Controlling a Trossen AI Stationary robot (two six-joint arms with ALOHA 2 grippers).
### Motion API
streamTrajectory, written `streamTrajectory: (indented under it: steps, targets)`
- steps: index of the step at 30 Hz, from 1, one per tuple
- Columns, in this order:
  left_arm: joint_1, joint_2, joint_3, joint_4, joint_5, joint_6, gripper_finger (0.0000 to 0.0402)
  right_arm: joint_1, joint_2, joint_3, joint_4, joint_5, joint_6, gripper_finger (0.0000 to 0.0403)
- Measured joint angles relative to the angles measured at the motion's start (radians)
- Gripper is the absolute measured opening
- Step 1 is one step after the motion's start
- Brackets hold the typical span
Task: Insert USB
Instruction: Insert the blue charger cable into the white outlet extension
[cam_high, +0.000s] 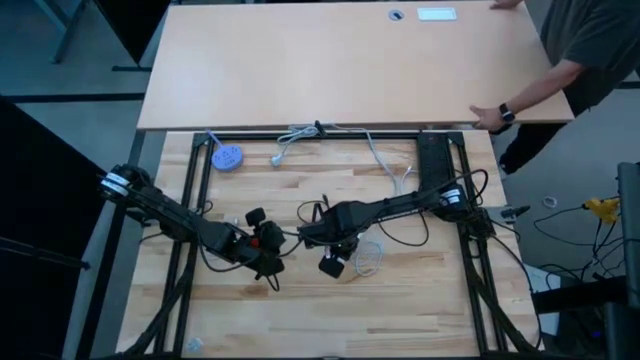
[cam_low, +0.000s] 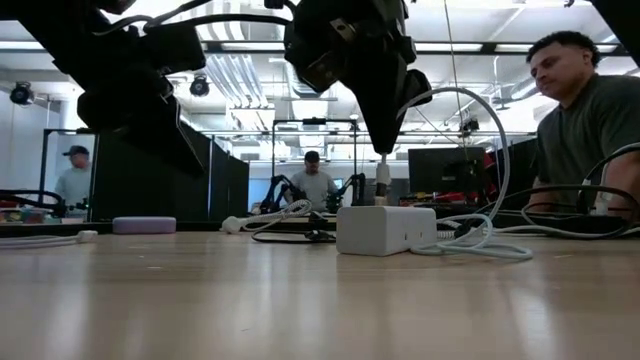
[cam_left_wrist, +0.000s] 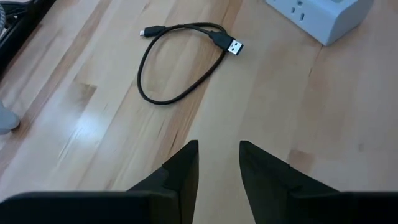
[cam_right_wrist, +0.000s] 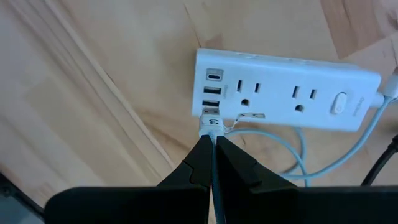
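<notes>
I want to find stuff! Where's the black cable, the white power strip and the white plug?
black cable (cam_left_wrist: 147, 68), left wrist view, on its loop.
white power strip (cam_right_wrist: 286, 74), right wrist view, its top face.
white plug (cam_right_wrist: 210, 122), right wrist view, its body.

Pale wooden table (cam_right_wrist: 93, 93) with satin sheen; smooth white plastic power strip (cam_right_wrist: 286, 93); matt black cable (cam_left_wrist: 174, 62).

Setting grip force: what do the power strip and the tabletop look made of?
Power strip: likely hard plastic, smooth white satin shell with moulded outlets. Tabletop: wood, apparently jointed butcher-block strips with visible grain, lightly glossy finish. Right gripper pinches the white USB plug.
</notes>
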Motion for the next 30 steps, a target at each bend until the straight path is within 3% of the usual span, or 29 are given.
streamTrajectory:
  steps: [30]
  targets:
    - [0.000,0.000,-0.002,0.014,-0.001,0.000,0.0103,-0.009,-0.001,-0.051,0.048,-0.028,-0.011,0.0000]
